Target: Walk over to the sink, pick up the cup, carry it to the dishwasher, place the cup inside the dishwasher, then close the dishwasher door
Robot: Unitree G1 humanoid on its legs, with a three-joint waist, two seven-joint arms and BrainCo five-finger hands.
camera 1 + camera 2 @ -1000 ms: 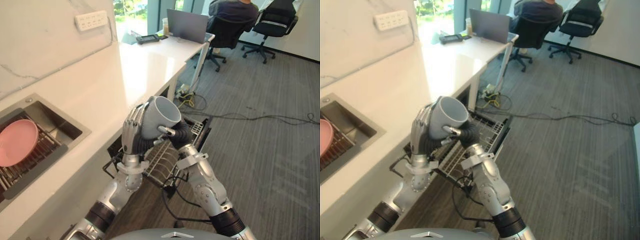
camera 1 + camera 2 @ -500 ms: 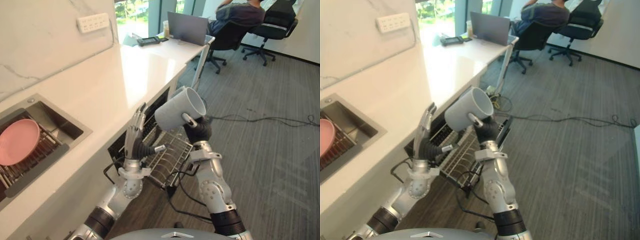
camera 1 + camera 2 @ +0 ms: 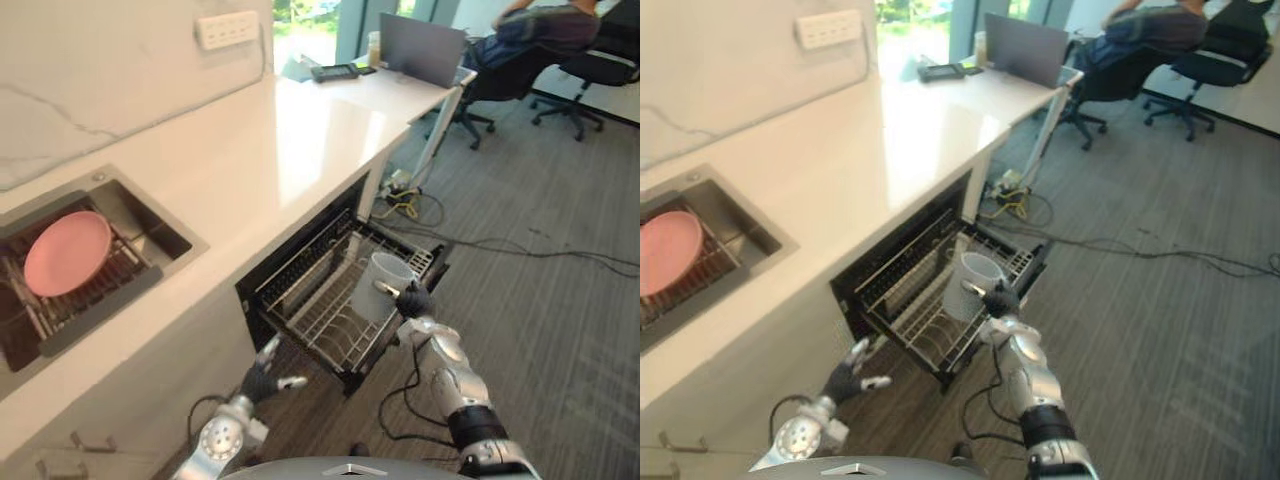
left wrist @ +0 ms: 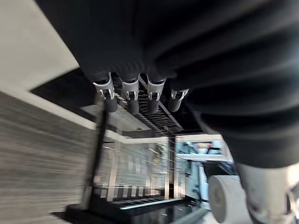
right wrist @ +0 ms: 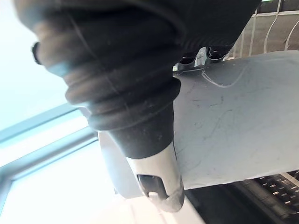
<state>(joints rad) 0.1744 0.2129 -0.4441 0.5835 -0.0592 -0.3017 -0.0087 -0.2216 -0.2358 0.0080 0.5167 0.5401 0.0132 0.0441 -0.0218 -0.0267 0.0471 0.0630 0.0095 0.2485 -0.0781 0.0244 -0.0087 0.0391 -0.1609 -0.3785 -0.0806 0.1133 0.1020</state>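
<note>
My right hand (image 3: 413,301) is shut on a grey cup (image 3: 379,286), holding it upright, mouth up, over the far end of the pulled-out dishwasher rack (image 3: 305,312). I cannot tell whether the cup touches the wires. The right wrist view shows the cup's grey wall (image 5: 233,121) close against the thumb (image 5: 154,184). My left hand (image 3: 264,377) hangs low in front of the cabinet, open, nothing in it, well apart from the cup. In the left wrist view its fingers (image 4: 132,95) point at the black rack (image 4: 140,196), with the cup (image 4: 229,200) off to the side.
A white counter (image 3: 250,150) runs above the dishwasher. A sink (image 3: 150,225) at the left holds a pink plate (image 3: 68,252). A desk with a laptop (image 3: 420,45) and a seated person (image 3: 540,30) stand beyond. Cables (image 3: 500,245) cross the grey carpet.
The left hand let go of the cup and dropped low. The right hand brought the cup from chest height down over the rack. The camera view has shifted.
</note>
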